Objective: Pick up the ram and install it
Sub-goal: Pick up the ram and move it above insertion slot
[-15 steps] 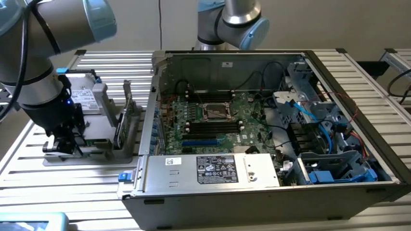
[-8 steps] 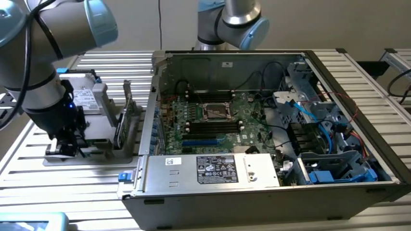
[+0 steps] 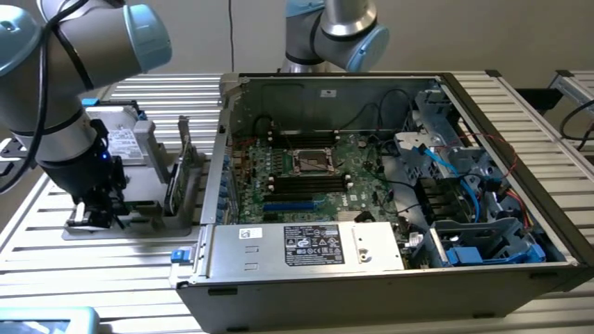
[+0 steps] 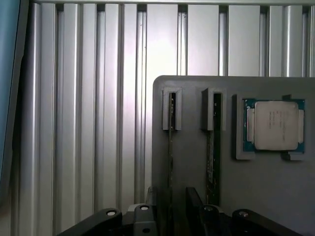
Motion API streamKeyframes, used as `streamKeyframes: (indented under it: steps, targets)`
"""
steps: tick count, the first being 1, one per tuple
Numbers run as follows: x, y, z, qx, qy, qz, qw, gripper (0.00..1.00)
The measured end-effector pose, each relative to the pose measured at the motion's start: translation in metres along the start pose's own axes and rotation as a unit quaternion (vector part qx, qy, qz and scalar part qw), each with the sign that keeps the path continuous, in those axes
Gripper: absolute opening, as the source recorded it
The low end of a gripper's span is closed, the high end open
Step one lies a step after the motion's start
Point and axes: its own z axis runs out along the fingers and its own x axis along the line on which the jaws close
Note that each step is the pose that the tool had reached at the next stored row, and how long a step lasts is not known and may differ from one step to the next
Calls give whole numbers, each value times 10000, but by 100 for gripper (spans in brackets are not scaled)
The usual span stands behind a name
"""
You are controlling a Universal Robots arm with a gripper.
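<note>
Two slim green ram strips stand on edge in slots of a grey parts holder (image 4: pixel 197 93). My gripper (image 4: pixel 177 211) is low over the holder and straddles one ram strip (image 4: pixel 171 147). One dark finger (image 4: pixel 194 206) stands a little off that strip, so the jaws look open. The other ram strip (image 4: pixel 212 162) stands free beside it. In the exterior view my gripper (image 3: pixel 96 212) hangs at the near end of the holder (image 3: pixel 139 226), at that view's left. The motherboard's ram slots (image 3: pixel 307 184) lie inside the open computer case (image 3: pixel 371 174).
A silver processor (image 4: pixel 275 125) sits in a pocket of the holder beside the strips. A hard drive (image 3: pixel 125 139) and an upright green card (image 3: pixel 177 177) stand on the same holder. A second arm (image 3: pixel 334 28) rises behind the case. Everything rests on a ribbed aluminium table (image 3: pixel 83 278).
</note>
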Motion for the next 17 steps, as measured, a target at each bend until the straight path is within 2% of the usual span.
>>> streamKeyframes:
  steps: [4,6,7,8,11,17]
  targets:
    - [1,1,20,-1,1,-1,10000,35]
    - [0,2,24,-1,1,0,10000,22]
    - [0,2,25,-1,0,0,10000,22]
    - [0,2,25,-1,1,0,10000,16]
    - [0,3,23,0,-1,0,10000,13]
    - [5,5,-171,2,-1,0,10000,13]
